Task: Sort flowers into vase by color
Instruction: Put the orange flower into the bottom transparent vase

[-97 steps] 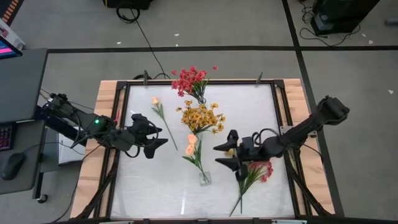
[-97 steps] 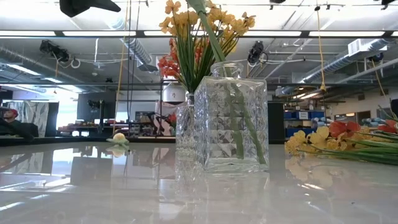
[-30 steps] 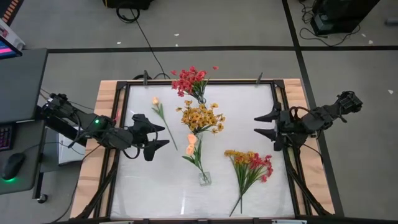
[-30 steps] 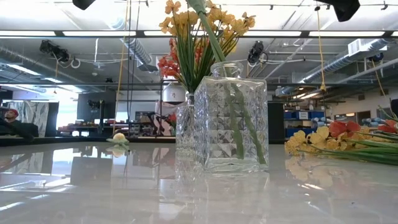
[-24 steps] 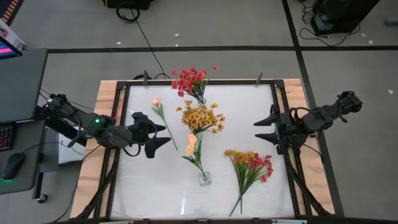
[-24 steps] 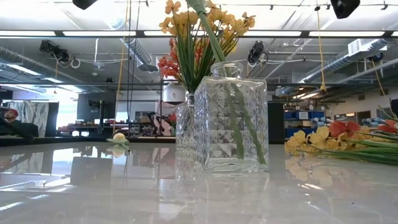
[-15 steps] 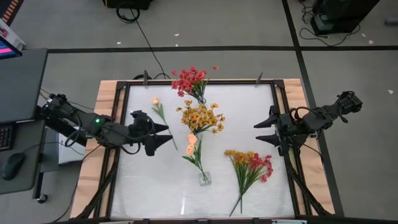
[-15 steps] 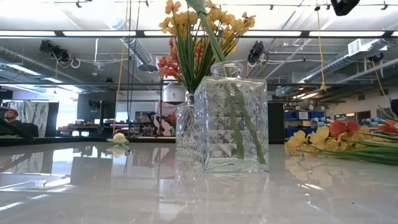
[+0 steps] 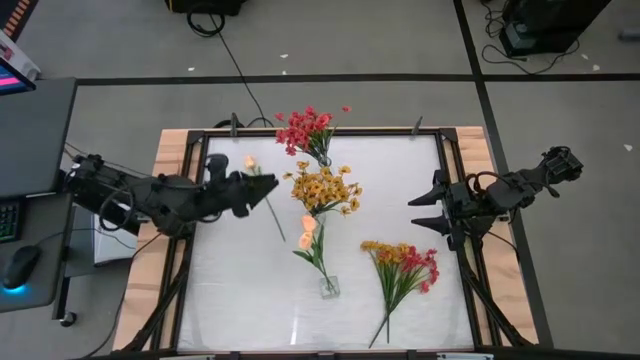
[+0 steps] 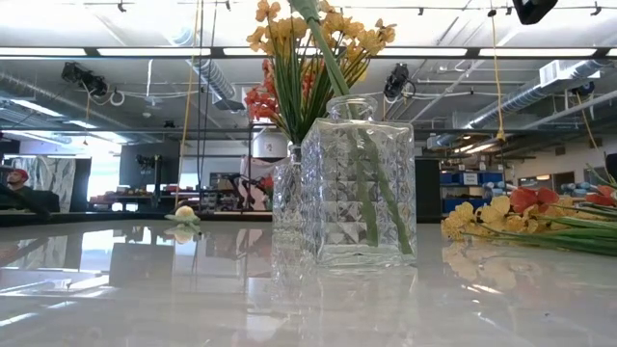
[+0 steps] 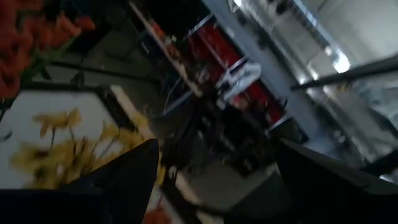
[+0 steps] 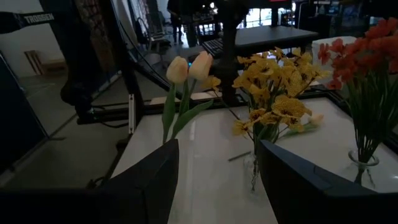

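Two grippers spread, empty: left gripper (image 9: 262,188) over half-hidden peach tulip (image 9: 250,163); right gripper (image 9: 420,211) idle.

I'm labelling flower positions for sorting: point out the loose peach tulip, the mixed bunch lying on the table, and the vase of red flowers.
loose peach tulip (image 9: 250,162), high view, on its bud.
mixed bunch (image 9: 405,262), high view, on its blossoms.
vase of red flowers (image 9: 304,128), high view, on the red blossom cluster.

Glossy white table top (image 10: 145,299), mirror-like reflections. Clear cut-glass vase (image 10: 359,183), faceted diamond pattern, shiny. Table frame (image 9: 172,190) pale bare wood with dark metal rails, just behind left claw (image 9: 262,190). Claw fingers (image 12: 149,183) matt black plastic.
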